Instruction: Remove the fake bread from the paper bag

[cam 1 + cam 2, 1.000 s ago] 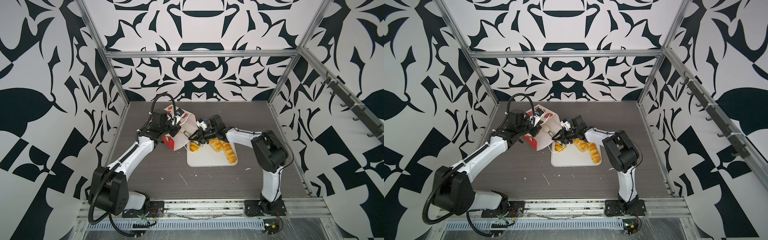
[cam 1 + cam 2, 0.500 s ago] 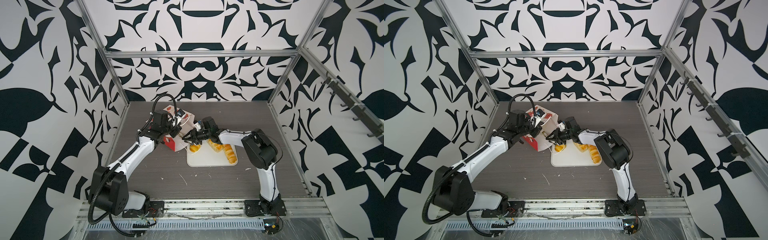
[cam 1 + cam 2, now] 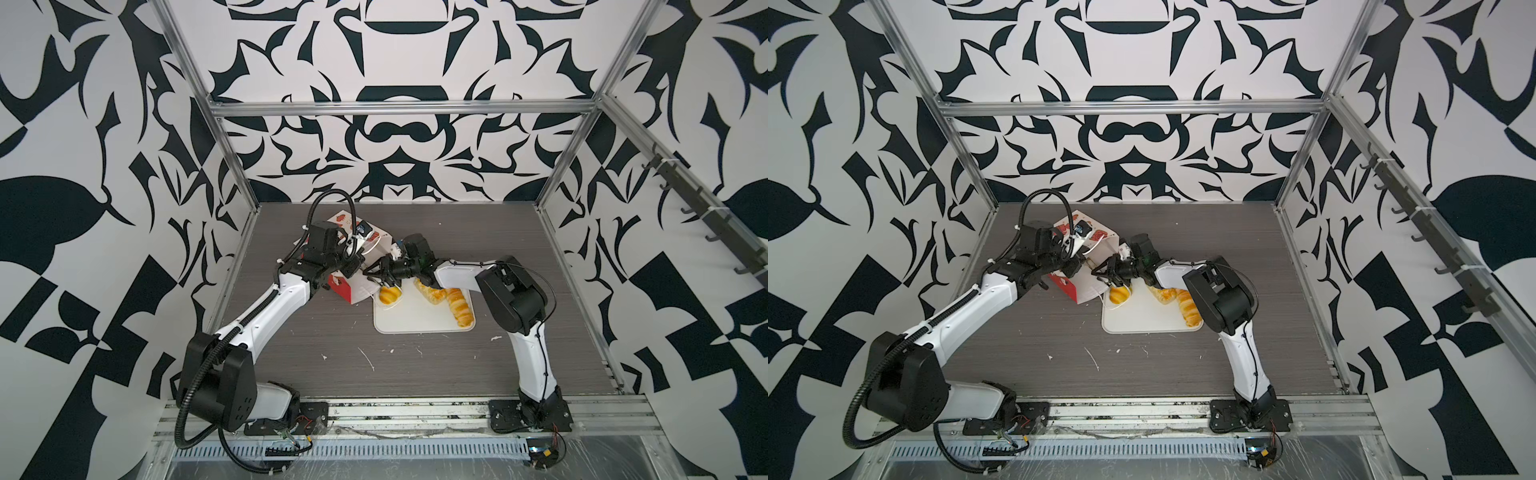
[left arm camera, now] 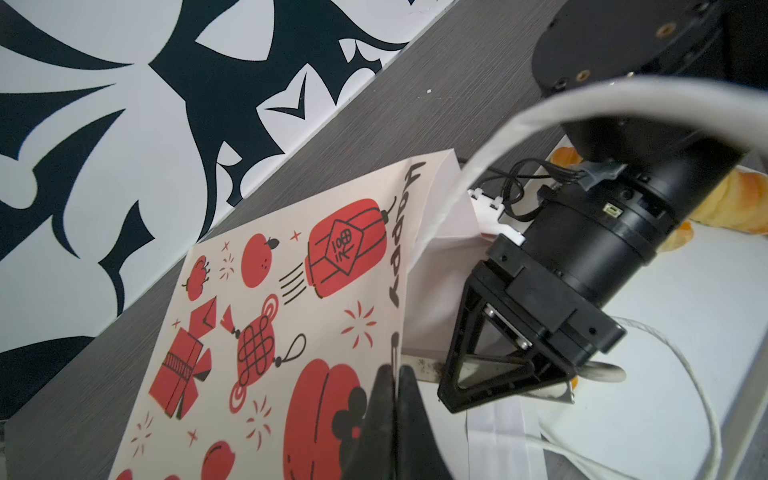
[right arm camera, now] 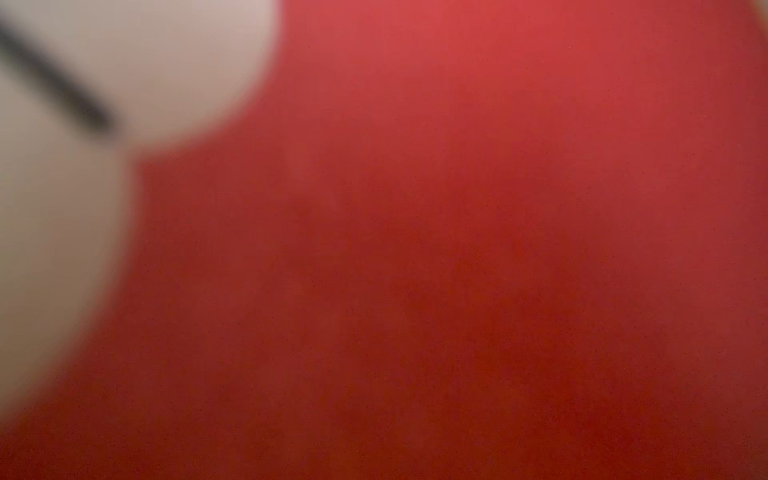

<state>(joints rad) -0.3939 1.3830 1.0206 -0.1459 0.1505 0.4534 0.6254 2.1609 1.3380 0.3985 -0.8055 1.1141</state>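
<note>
Now, left tool (image 4: pixel 395 376) pinches the paper bag (image 4: pixel 266 299) by its wall; right tool (image 3: pixel 372 276), part open, should slide in low, level.

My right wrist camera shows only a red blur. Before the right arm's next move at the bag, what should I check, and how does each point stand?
1. Left fingers shut on the bag edge: ok.
2. Bag mouth turned toward the tray: ok.
3. Right fingers at the bag mouth: ok.
4. Right fingers open or shut: part open.
5. Bread on the tray, three pieces showing: ok.
6. More bread inside the bag: cannot tell, inside hidden.
7. String handle clear of the right fingers: cannot tell.
</note>
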